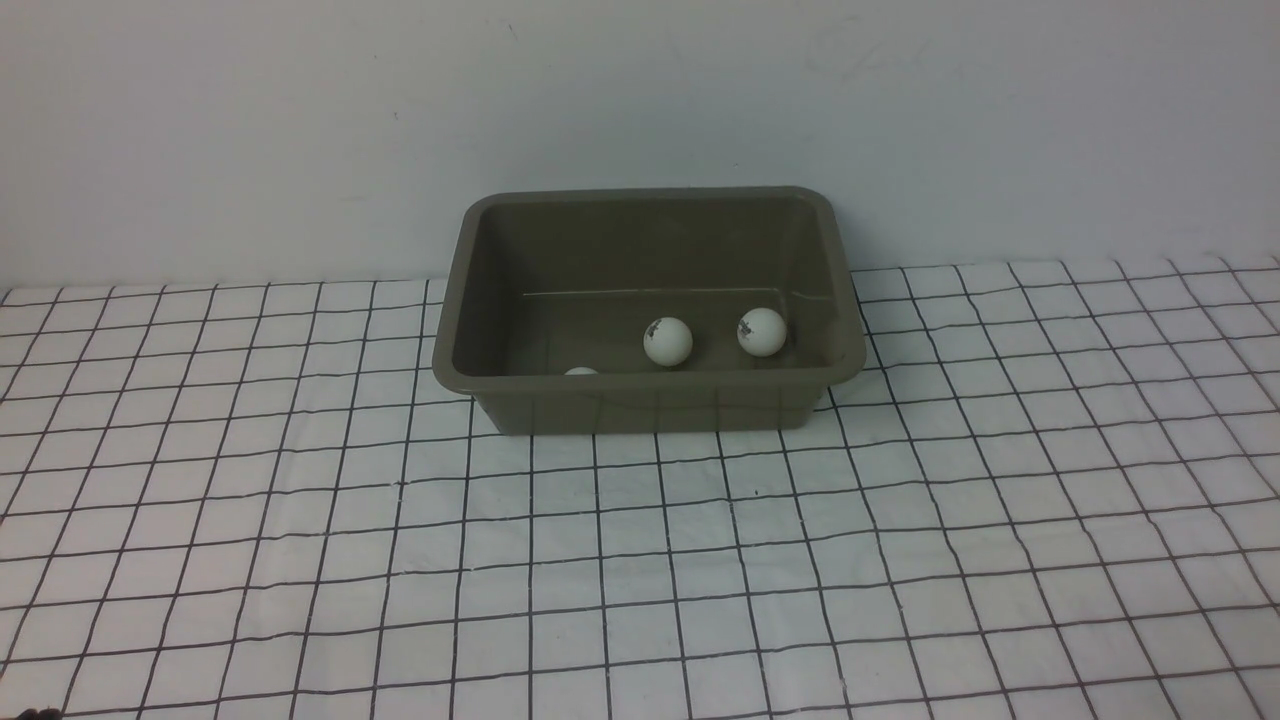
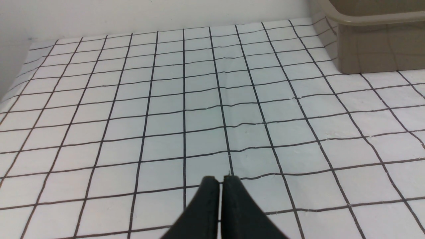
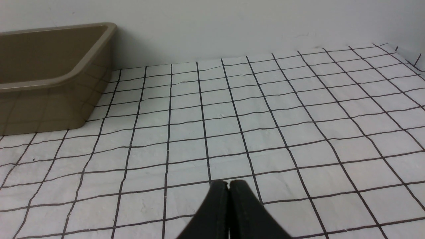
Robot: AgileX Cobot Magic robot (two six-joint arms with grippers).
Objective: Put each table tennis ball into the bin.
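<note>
The bin (image 1: 648, 300) sits on the cloth (image 1: 640, 560) ahead of me, at the far side of the table, its back edge close to the wall (image 1: 640, 90). All three balls lie inside it. One ball (image 1: 668, 341) rests near the middle of the floor, a second ball (image 1: 761, 331) lies just to its right, and a third ball (image 1: 581, 371) sits to the left, tucked against the near wall so only its top shows. My left gripper (image 2: 220, 181) hangs over the cloth with the bin off to its right. My right gripper (image 3: 229, 184) hangs over the cloth with the bin off to its left.
</note>
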